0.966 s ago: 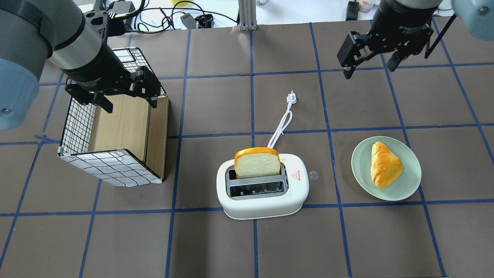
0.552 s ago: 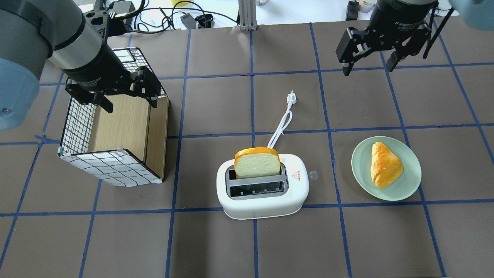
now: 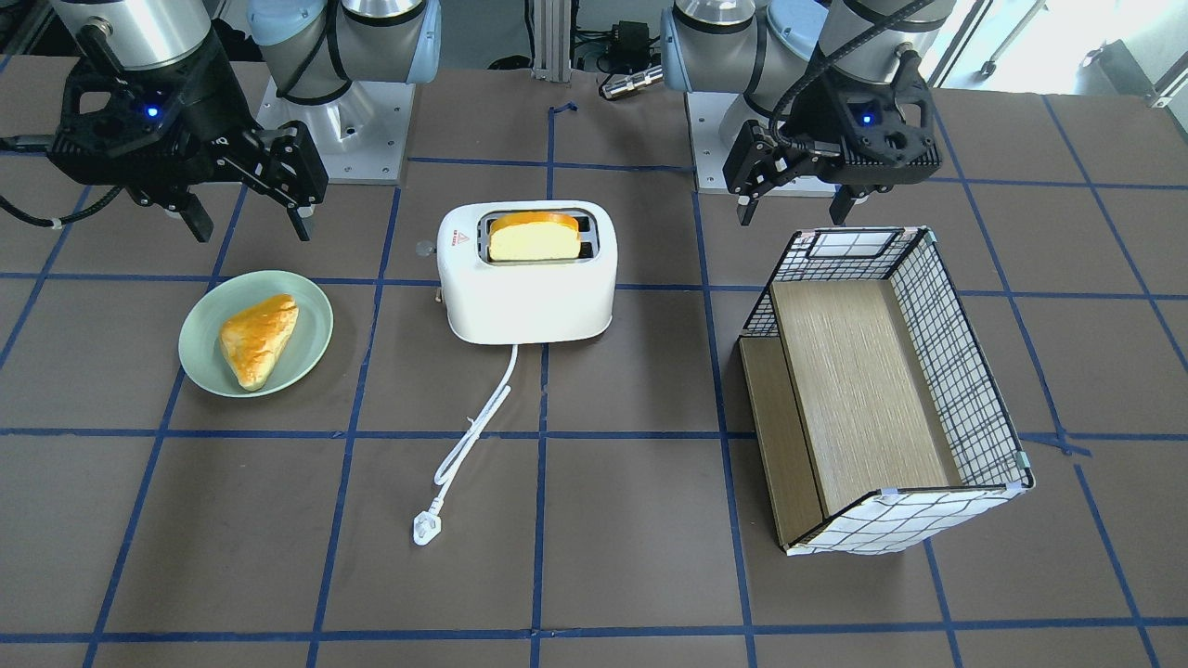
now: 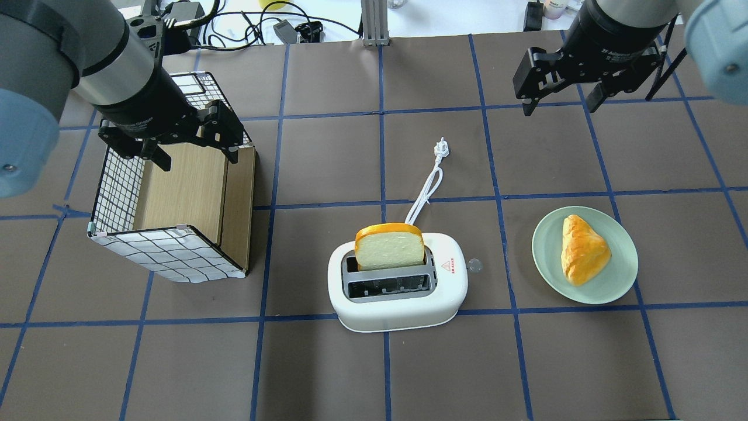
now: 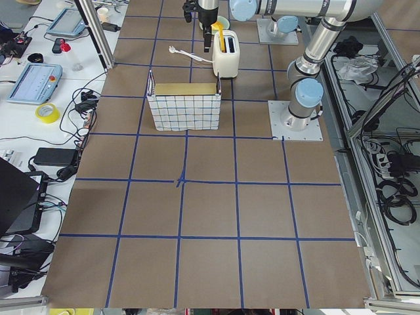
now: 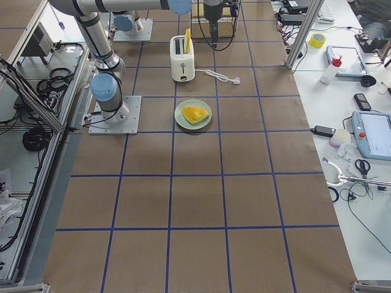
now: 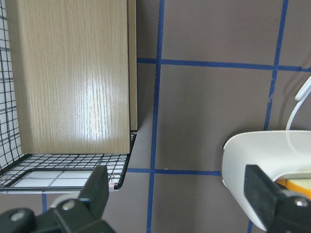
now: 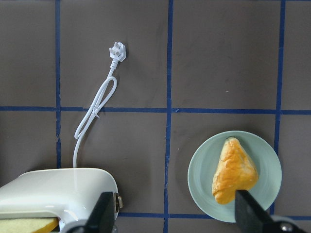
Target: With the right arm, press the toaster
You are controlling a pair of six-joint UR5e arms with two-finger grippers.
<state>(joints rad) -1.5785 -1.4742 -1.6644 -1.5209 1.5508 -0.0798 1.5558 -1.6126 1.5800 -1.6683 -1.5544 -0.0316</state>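
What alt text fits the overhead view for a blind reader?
A white toaster holding a bread slice stands mid-table, untouched. The open right gripper hangs beyond it at far right; nearer lies a pastry on a green plate. The open left gripper hovers near a wire basket.

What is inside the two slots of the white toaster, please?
In the toaster, a bread slice stands in the slot farther from the robot; its lower part is hidden inside. The nearer slot is empty.

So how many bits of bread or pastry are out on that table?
2. One slice stands in the slot farther from the robot of the toaster; one triangular pastry lies on the green plate beside it. None looks hidden.
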